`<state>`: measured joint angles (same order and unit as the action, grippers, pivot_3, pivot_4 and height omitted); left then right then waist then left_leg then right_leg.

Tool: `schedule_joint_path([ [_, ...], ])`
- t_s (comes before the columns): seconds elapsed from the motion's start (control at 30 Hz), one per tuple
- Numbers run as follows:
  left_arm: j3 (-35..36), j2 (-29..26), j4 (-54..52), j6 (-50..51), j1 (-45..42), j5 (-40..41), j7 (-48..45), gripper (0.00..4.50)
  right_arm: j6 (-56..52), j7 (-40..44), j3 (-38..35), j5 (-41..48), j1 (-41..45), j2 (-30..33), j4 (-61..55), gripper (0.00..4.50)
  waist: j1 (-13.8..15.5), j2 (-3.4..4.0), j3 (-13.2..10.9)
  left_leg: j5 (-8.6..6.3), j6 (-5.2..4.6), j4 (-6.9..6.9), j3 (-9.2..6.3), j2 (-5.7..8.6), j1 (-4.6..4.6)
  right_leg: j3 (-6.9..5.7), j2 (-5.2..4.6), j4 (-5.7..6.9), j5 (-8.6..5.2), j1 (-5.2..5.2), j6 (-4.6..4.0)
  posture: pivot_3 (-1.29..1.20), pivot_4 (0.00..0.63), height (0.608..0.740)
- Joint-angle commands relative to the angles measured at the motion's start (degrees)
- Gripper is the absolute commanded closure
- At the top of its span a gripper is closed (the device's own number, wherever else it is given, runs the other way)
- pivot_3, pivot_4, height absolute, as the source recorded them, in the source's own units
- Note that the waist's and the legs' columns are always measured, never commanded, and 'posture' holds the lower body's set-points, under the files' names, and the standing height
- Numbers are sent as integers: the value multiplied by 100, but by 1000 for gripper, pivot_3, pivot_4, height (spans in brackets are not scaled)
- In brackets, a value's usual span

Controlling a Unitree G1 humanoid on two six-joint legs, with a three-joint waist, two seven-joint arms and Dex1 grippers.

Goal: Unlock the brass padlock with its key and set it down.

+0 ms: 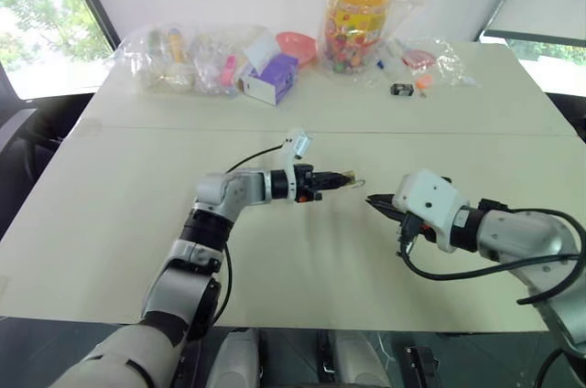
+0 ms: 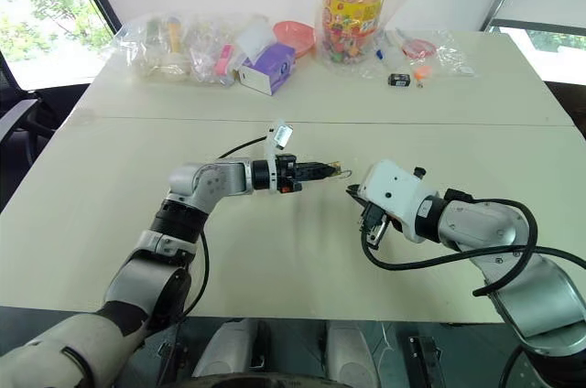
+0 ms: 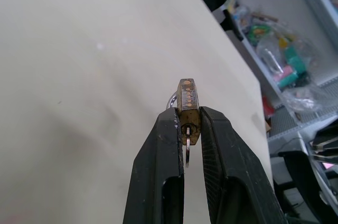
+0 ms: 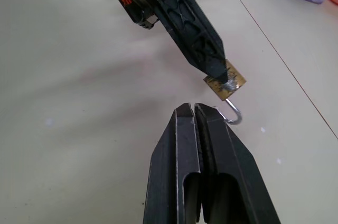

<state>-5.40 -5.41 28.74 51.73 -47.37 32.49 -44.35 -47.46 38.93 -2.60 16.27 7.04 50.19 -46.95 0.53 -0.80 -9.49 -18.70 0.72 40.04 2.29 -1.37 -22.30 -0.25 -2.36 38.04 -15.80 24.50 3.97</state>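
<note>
The left gripper [image 1: 346, 181] holds the brass padlock [image 4: 225, 84] above the middle of the tabletop [image 1: 128, 223], jaws clamped on its body, likely so the shackle [image 4: 233, 114] (hooked, seemingly sprung open) hangs free. The right gripper [image 4: 193, 111] hovers just beside it, jaws together, apparently holding nothing. Setting it down remains.

Padlock [image 4: 226, 85]: tarnished brass body, shiny steel shackle. Gripper fingers [image 3: 158, 176]: matt black plastic. Table [image 1: 137, 223]: smooth matt cream.
</note>
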Motion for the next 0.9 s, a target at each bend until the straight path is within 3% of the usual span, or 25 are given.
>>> schedule_joint_path([
  [0.03,-78,29,273,-278,-212,-311,-94,4500,-69,-152,-31,30,39,-59,-283,4450,2,0,0,0,0,0,0,0,0,0,0,0,0,0,0,0,150,740],
  [0.5,6,-82,447,-199,-186,-727,-98,4500,-164,-333,61,26,71,-36,-376,4450,11,0,0,0,0,1,0,0,-1,0,-2,0,0,0,0,0,150,740],
  [0.53,7,-98,408,-187,-167,-738,-113,3503,-162,-339,73,25,73,-38,-372,4500,10,0,0,0,0,1,0,0,-1,0,-2,0,0,0,0,0,150,740],
  [0.57,5,-127,347,-162,-137,-735,-145,3200,-159,-347,88,24,77,-44,-363,4500,9,0,0,0,0,1,0,0,-1,0,-2,0,0,0,0,0,150,740],
  [0.77,-25,-326,-15,-52,57,-788,-246,93,-130,-375,133,8,81,-39,-338,4500,2,0,1,0,1,1,0,-9,0,0,-2,1,0,-1,0,0,150,740],
  [0.9,-52,-757,-543,17,248,-759,-528,26,-115,-355,120,-29,17,33,-334,4500,-61,1,1,1,1,1,0,-11,2,1,2,3,0,0,0,0,150,740],
])
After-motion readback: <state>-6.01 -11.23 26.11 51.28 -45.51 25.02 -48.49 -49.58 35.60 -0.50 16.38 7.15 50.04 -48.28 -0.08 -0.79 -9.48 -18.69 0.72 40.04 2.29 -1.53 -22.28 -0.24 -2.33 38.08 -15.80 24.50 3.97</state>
